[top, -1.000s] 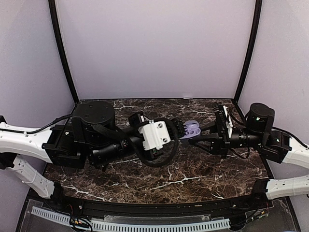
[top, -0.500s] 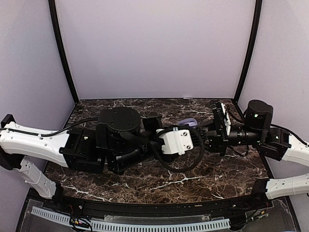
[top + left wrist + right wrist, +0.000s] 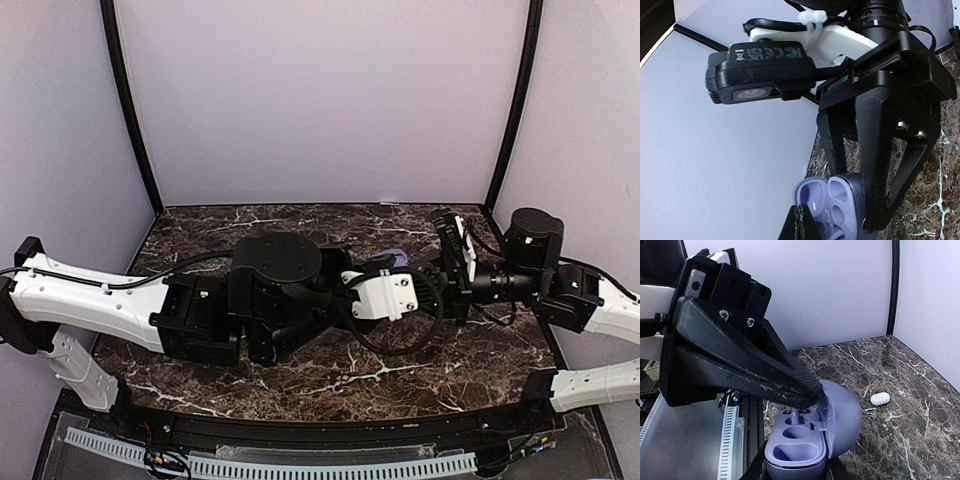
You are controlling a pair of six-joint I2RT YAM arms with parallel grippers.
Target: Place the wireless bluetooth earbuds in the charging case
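Clamping the charging case (image 3: 840,425) at its base with the right gripper (image 3: 795,471), fingers shut against both sides of the shell. Hinged wide open in the right wrist view, with the lid tipped back and the pale lilac wells bared and facing up. Hard to say whether lifted off the marble table (image 3: 910,440) or resting on it.

Reaching in to the case from the side with the left gripper (image 3: 807,396), pinched fully together. Black tip poised right at the case's far wells, just beside the hinge. Cannot tell about actual contact with the tray, nor about anything tiny pinched in that tip.

Seen from the left wrist, flanked by the right gripper's black fingers (image 3: 875,190), one crossing in front of the case's shell, with the right wrist camera (image 3: 760,75) higher up behind the case.

Farther off, on the lid side of the case and well apart from it, lying loose on the marble: one white oval object. A lilac earbud made out too, at the case's wells.

Farthest behind the case, a plain pale wall (image 3: 830,290).
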